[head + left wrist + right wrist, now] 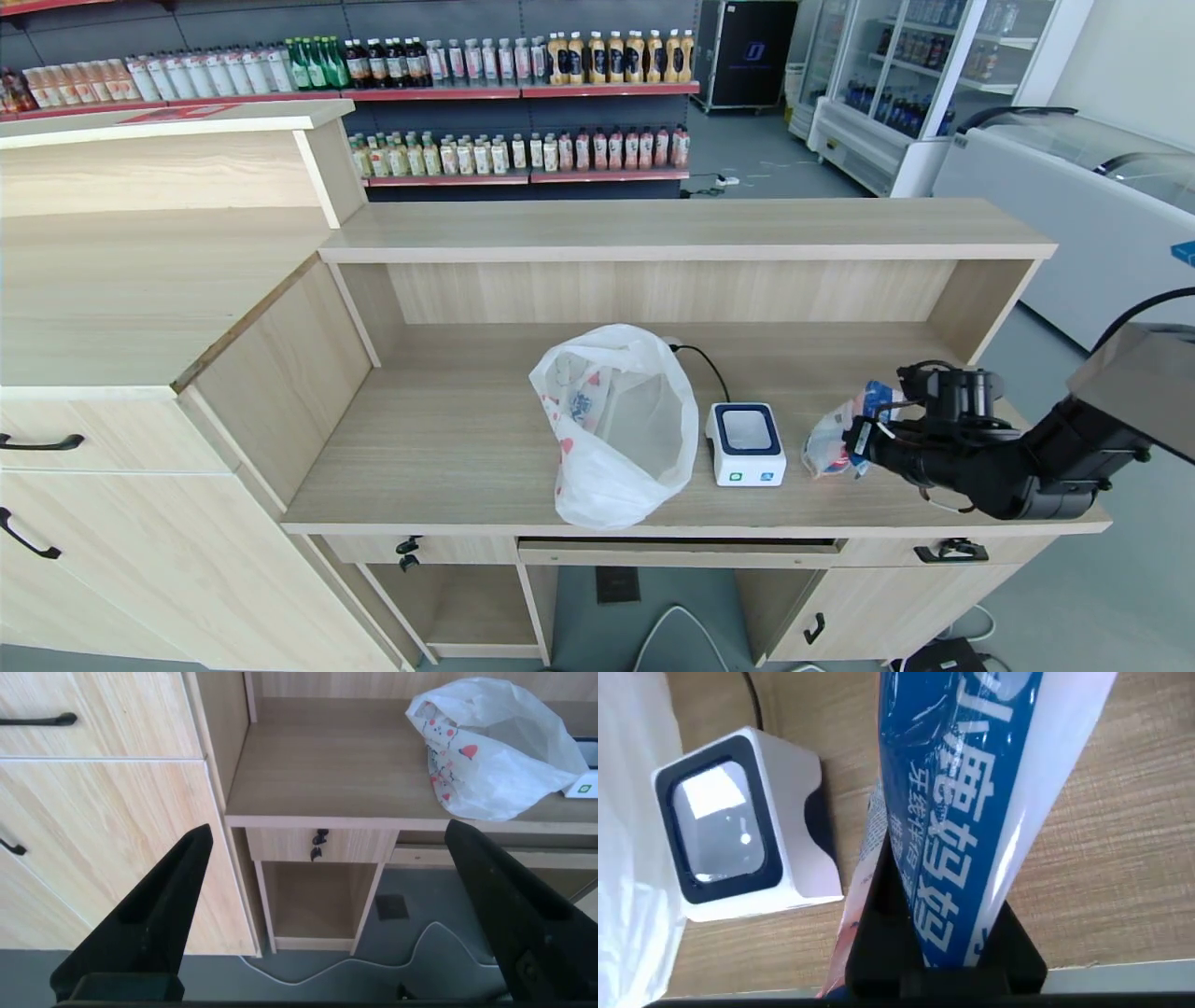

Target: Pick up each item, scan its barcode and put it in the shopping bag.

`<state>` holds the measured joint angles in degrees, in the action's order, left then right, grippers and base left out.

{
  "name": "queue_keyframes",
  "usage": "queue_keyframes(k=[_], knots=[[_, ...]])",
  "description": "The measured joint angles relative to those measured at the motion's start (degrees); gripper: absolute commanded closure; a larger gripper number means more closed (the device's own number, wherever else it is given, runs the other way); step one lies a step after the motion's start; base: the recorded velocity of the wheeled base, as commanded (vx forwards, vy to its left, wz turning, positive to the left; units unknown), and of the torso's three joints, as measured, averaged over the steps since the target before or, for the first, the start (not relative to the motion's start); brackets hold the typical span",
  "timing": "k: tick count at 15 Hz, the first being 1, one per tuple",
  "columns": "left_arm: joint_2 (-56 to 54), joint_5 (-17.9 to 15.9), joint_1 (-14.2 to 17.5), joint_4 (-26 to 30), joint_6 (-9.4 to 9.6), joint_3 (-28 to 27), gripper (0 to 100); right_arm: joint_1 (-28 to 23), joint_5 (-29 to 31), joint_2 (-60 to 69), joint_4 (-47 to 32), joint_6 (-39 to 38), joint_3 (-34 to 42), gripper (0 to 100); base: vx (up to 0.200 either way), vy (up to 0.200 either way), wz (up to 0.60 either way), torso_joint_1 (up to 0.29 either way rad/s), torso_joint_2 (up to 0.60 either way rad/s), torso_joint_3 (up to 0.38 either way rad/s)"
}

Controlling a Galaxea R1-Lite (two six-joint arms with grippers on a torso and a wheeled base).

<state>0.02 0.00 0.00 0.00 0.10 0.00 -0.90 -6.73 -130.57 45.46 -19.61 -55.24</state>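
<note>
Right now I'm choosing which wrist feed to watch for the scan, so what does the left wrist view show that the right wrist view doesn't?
Left wrist view alone: the open left hand, the cabinet drawers and the cubby under the counter. Right wrist view alone: the blue packet, gripped in the right hand. Both: the shopping bag, the counter and the scanner, whole in the right wrist view, just a corner in the left.
</note>
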Motion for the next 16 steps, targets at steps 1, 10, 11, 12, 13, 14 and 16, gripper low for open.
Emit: queue_keyframes(k=[1,10,11,12,13,14,16], knots=[[0.0,0.0,0.0,0.0,0.0,0.0,0,-0.5,-2.5,2.1,0.3,0.0,0.1,100,0.0,0.0,0.0,0.0,0.0,0.0],[0.0,0.0,0.0,0.0,0.0,0.0,0,-15.2,-56.2,30.4,-1.2,-3.5,5.5,100,0.0,0.0,0.0,0.0,0.0,0.0],[0.0,0.0,0.0,0.0,0.0,0.0,0,-16.3,-57.1,32.7,1.7,-7.5,6.1,100,0.0,0.0,0.0,0.0,0.0,0.0],[0.0,0.0,0.0,0.0,0.0,0.0,0,-16.7,-57.5,34.8,6.1,-12.5,6.4,100,0.0,0.0,0.0,0.0,0.0,0.0],[0.0,0.0,0.0,0.0,0.0,0.0,0,-16.6,-57.6,36.3,9.7,-16.8,6.6,100,0.0,0.0,0.0,0.0,0.0,0.0],[0.0,0.0,0.0,0.0,0.0,0.0,0,-15.8,-57.7,37.8,14.4,-23.4,6.6,100,0.0,0.0,0.0,0.0,0.0,0.0],[0.0,0.0,0.0,0.0,0.0,0.0,0,-13.2,-58.7,40.7,25.1,-36.4,6.8,100,0.0,0.0,0.0,0.0,0.0,0.0]])
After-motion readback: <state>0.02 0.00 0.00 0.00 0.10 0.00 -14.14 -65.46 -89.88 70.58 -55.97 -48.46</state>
